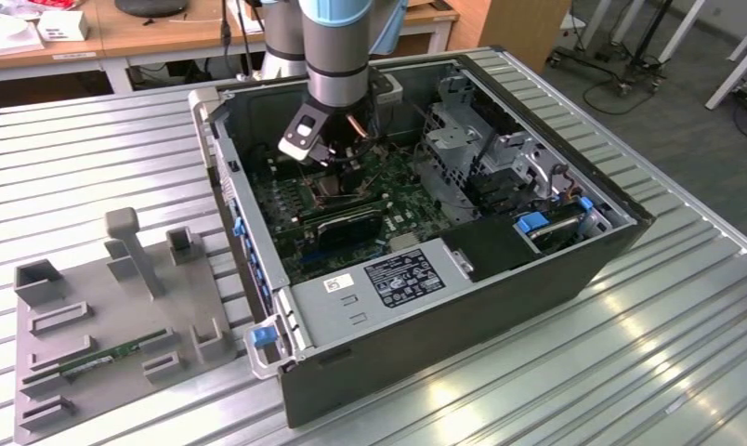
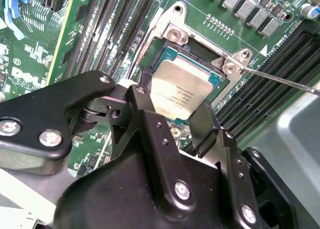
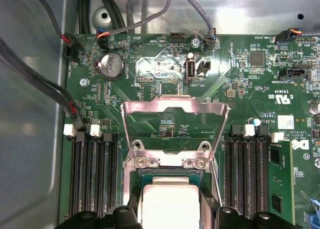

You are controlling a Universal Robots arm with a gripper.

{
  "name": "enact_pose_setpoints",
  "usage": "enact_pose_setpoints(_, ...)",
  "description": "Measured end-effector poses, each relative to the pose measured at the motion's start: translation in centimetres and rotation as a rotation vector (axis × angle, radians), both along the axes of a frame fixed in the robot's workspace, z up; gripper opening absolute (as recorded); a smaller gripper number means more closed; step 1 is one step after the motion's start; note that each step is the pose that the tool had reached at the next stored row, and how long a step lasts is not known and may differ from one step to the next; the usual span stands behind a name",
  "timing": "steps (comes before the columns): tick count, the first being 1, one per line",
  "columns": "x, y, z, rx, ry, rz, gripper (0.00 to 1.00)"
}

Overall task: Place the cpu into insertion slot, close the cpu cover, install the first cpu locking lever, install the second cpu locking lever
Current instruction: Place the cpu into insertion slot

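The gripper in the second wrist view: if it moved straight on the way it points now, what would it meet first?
Most likely the cpu, which lies directly ahead of the gripper at the insertion slot. I cannot tell whether they already touch.

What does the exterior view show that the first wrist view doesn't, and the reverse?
The exterior view adds the open computer case on the slatted table, and a grey tray holding a memory stick at the exterior view's left. The first wrist view adds the raised cpu cover and the cpu held by the gripper over the insertion slot. Shared: the green motherboard.
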State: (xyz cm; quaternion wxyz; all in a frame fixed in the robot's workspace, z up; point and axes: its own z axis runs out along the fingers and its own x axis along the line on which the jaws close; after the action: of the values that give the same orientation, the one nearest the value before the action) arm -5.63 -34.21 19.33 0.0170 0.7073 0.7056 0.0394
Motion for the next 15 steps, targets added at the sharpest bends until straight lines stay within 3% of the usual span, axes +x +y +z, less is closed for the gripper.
enact_pose_setpoints(6,-0.03,-0.01,0.11,-0.0004,-0.0006,0.000,0.54)
enact_pose_setpoints(8,-0.09,-0.01,0.10,-0.0006,-0.0058,0.000,0.54)
enact_pose_setpoints(15,-0.16,-0.01,0.07,-0.0003,-0.0117,0.000,0.54)
